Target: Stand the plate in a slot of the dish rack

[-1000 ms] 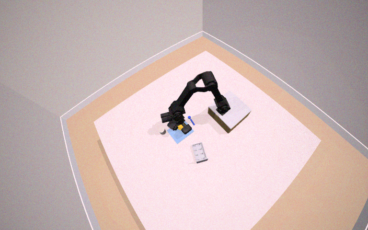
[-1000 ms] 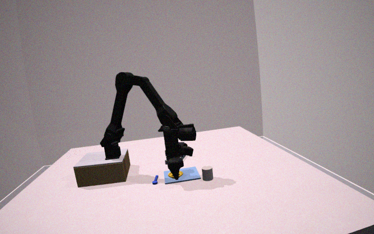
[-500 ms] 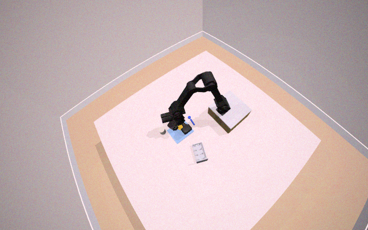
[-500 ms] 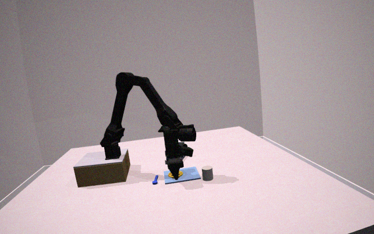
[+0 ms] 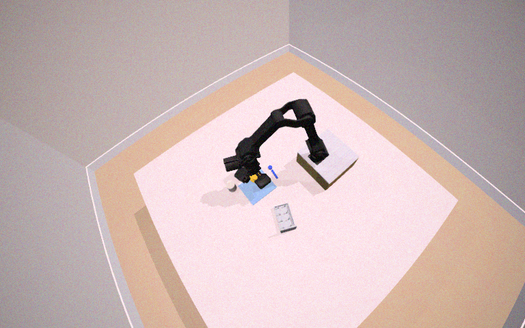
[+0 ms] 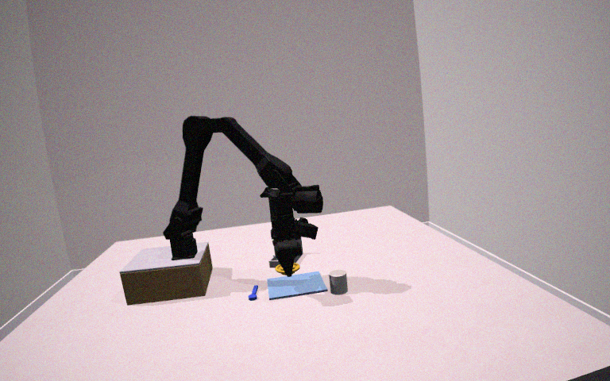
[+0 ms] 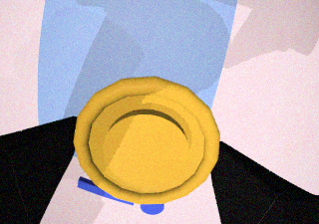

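Note:
The round yellow plate (image 5: 253, 178) (image 6: 280, 269) (image 7: 150, 154) is roughly level, a little above the blue mat (image 5: 253, 198) (image 6: 296, 290) (image 7: 55, 60). My gripper (image 5: 253, 178) (image 6: 289, 272) (image 7: 147, 139) points down and is shut on the plate, with one finger against each side of its rim. The grey dish rack (image 5: 288, 229) (image 6: 273, 263) stands on the table beyond the mat, apart from the plate. In the exterior view the gripper hides much of the rack. Its separate slots are too small to make out clearly.
A blue spoon-like object (image 5: 274, 174) (image 6: 254, 290) (image 7: 105, 191) lies beside the mat, on the arm's base side. A grey cylinder (image 5: 232, 187) (image 6: 337, 282) stands at the mat's other side. The arm is mounted on a large box (image 5: 340, 158) (image 6: 166, 286).

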